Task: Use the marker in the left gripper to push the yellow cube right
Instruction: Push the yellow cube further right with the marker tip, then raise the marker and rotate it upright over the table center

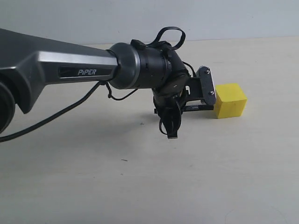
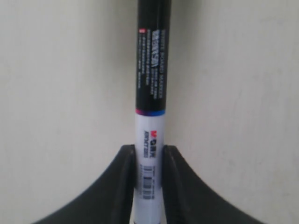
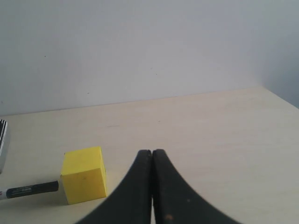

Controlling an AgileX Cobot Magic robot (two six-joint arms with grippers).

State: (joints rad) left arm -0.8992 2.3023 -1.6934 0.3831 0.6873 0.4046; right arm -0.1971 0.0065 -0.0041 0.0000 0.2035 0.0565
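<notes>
The yellow cube (image 1: 230, 100) sits on the pale table, right of centre. My left gripper (image 1: 188, 108) is shut on the marker (image 1: 200, 108), which lies level and points right at the cube's left face. In the left wrist view the white barrel of the marker (image 2: 148, 135) is clamped between the jaws of the left gripper (image 2: 149, 151), with the black cap reaching ahead. The right wrist view shows the black cap of the marker (image 3: 30, 189) at or touching the side of the yellow cube (image 3: 84, 173). My right gripper (image 3: 152, 153) is shut and empty, apart from the cube.
Black cables (image 1: 170, 122) hang in a loop below the left wrist. A metal bracket (image 1: 207, 86) on that wrist stands just left of the cube. The table (image 1: 140, 186) runs back to a plain wall (image 3: 149, 46).
</notes>
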